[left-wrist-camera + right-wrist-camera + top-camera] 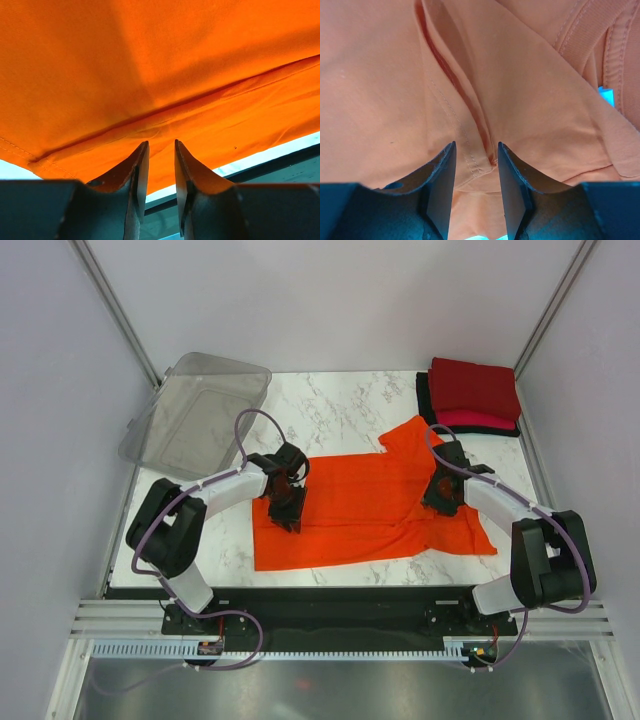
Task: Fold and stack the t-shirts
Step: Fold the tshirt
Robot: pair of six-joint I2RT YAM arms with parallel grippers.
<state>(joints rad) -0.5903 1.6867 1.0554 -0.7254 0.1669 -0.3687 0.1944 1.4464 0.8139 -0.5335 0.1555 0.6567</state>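
Note:
The bright orange t-shirt [365, 505] lies spread on the marble table, its collar end toward the right. My left gripper [288, 512] is lowered onto its left part. In the left wrist view the left gripper [161, 142] is open by a narrow gap, its tips at the orange t-shirt [150, 60], with nothing between them. My right gripper [440, 498] is down on the shirt's right part. The right gripper [476, 145] stands open, with a raised seam fold of the orange t-shirt [530, 90] lying between its fingers. At the back right sit folded dark red [473, 388], pinkish-red [478, 420] and black [424, 400] shirts.
A clear plastic bin [195, 410] sits tilted at the back left corner. Grey walls and metal rails enclose the marble table [340, 405]. The black near edge of the table runs just below the shirt's hem.

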